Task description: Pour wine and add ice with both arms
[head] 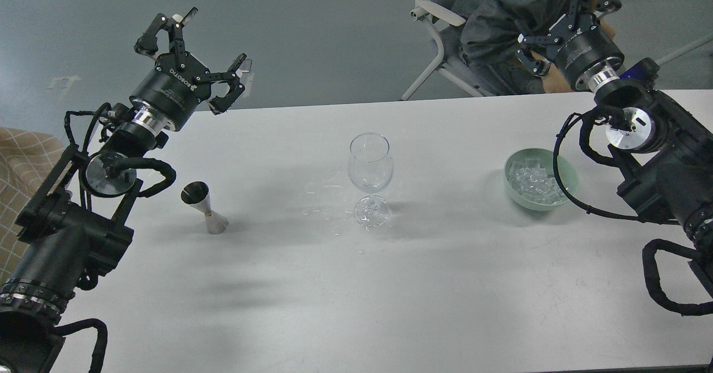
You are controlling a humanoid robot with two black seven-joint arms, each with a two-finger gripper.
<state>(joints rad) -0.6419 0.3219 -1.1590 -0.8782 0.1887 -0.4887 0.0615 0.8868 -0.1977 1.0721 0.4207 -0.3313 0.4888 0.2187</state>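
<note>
An empty-looking clear wine glass (370,167) stands upright mid-table. Left of it stands a small metal jigger (204,207); its cup looks dark and I cannot make out any wine. At the right, a pale green bowl (568,179) holds a heap of clear ice (536,182) cubes. My left gripper (200,55) hovers open and empty above the table's far left edge, beyond the jigger. My right gripper (562,19) is raised past the far right edge, beyond the bowl, its fingers spread open and holding nothing.
The white table (390,284) has faint glints or droplets (328,195) around the glass foot. A seated person in dark clothes (501,22) on a chair (431,33) is behind the table, close to my right gripper. A black cable (562,161) of my right arm loops over the bowl.
</note>
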